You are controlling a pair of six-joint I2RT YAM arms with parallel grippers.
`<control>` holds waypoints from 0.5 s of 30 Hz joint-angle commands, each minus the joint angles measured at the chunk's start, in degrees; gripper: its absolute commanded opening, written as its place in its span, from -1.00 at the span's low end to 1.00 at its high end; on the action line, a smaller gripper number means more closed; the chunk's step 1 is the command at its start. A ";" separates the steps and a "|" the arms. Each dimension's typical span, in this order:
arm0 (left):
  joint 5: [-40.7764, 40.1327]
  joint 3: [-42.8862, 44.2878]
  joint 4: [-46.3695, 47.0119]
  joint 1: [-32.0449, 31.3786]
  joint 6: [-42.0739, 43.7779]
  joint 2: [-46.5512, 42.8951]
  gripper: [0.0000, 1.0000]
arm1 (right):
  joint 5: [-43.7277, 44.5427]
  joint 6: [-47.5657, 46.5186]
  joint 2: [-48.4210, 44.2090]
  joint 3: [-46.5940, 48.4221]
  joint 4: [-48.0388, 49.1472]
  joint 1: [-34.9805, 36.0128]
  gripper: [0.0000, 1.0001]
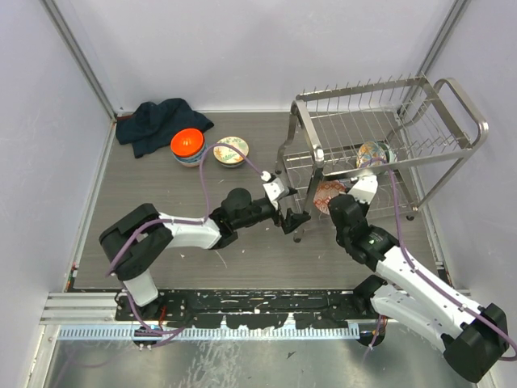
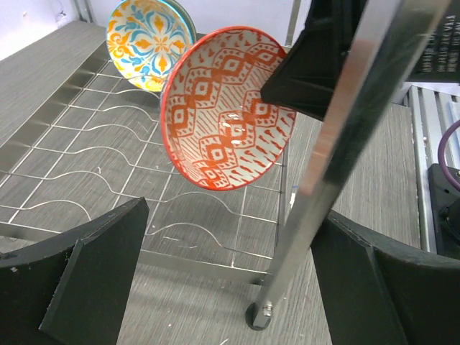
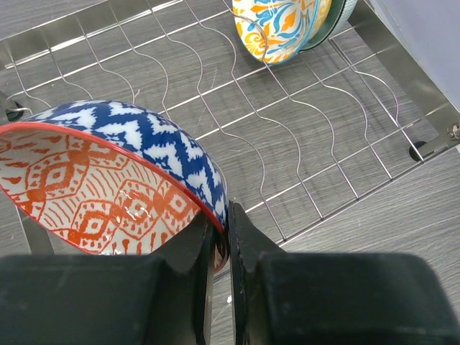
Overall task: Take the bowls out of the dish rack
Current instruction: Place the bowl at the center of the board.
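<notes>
Currently: glossy ceramic bowl [image 3: 108,198], orange-diamond interior, rim pinched by right gripper [image 3: 226,224]; left gripper [image 2: 237,284] splayed near tubular-legged wire dish rack [image 2: 338,158].

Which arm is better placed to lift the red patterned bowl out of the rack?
Right. The right gripper is clamped on the red patterned bowl at its rim; the left gripper hangs open outside the dish rack, facing its corner post.

You have at least six bowls [image 1: 187,145] [image 1: 231,150] [image 1: 374,153] [image 1: 327,194] in plain sight, one rack [image 1: 359,89], one cloth [image 1: 157,121], two arms [image 1: 194,230] [image 1: 404,271].
</notes>
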 commanded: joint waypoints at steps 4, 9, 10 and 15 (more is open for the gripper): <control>-4.10 4.12 -1.48 -0.15 1.05 2.34 0.96 | 0.89 2.43 -3.63 4.82 2.05 0.17 -0.99; -5.44 5.33 -2.39 -0.16 1.64 3.36 0.96 | -0.25 2.04 -3.78 5.73 0.86 0.21 -0.99; -5.61 5.44 -2.70 -0.12 1.93 3.47 0.96 | -0.47 1.93 -3.89 6.02 0.37 0.20 -0.99; -6.04 6.61 -3.36 0.23 2.90 4.06 0.96 | -1.55 1.48 -4.69 7.04 -2.00 0.21 -0.99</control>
